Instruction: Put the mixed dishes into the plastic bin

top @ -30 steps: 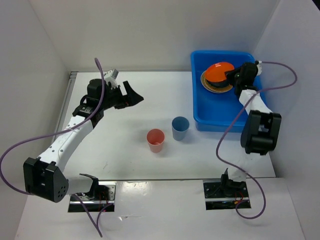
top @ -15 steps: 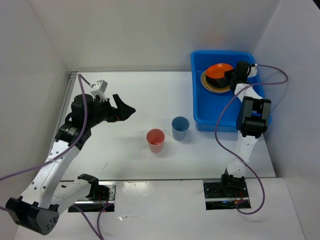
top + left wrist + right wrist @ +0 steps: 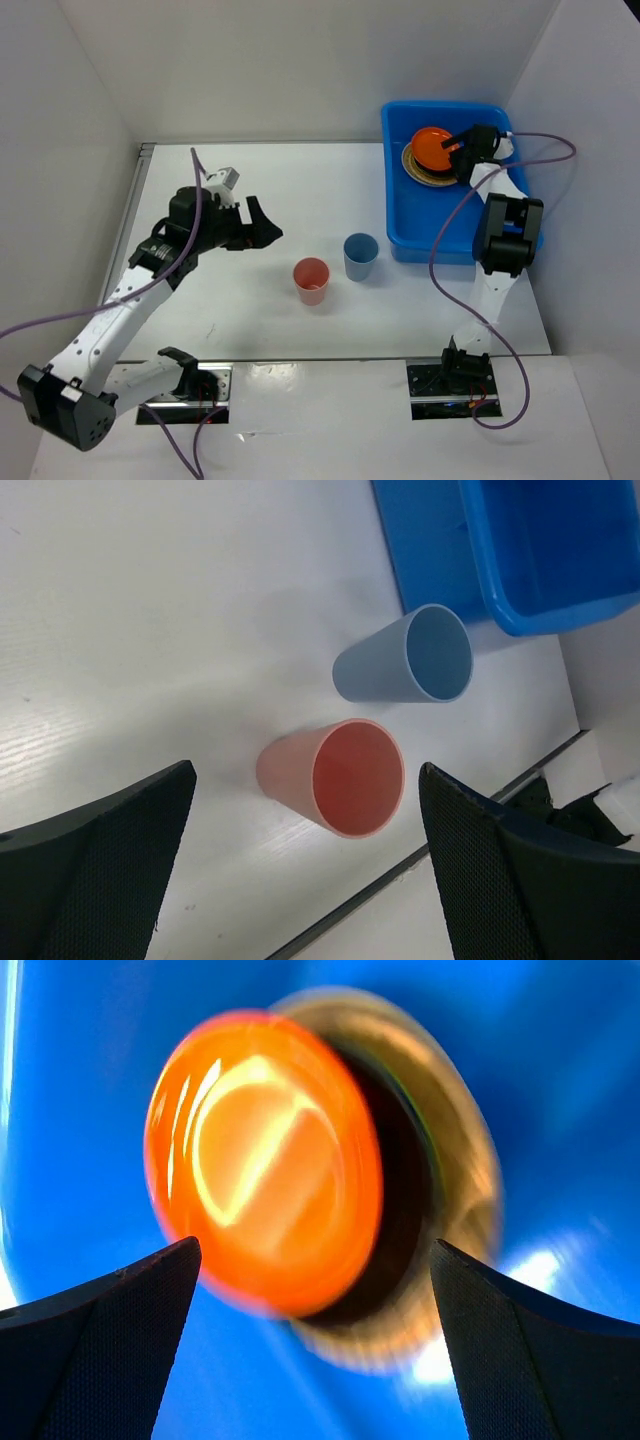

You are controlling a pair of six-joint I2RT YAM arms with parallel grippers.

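Note:
The orange plate [image 3: 432, 147] lies on a stack of dishes, a tan plate [image 3: 424, 177] at the bottom, inside the plastic bin [image 3: 400, 235]. My right gripper [image 3: 462, 150] hovers open just beside the plate and holds nothing. In the right wrist view the orange plate [image 3: 265, 1160] is blurred, over a black plate [image 3: 400, 1160] and the tan one [image 3: 475, 1200], between my open right gripper [image 3: 315, 1245]. The pink cup [image 3: 311, 280] and blue cup [image 3: 360, 256] stand upright on the table. My left gripper [image 3: 267, 224] is open, above and left of them; the pink cup [image 3: 345, 777] shows far below, between its fingers [image 3: 120, 860] in the left wrist view.
White walls enclose the table on the left, back and right. The bin [image 3: 540, 570] stands at the back right, with the blue cup [image 3: 410, 667] just in front of its near left corner. A dark seam [image 3: 400, 880] marks the table's front edge.
My right gripper has opened and let go of the orange plate, which now rests on the stack. The left arm has moved nearer the table's front edge, toward the cups.

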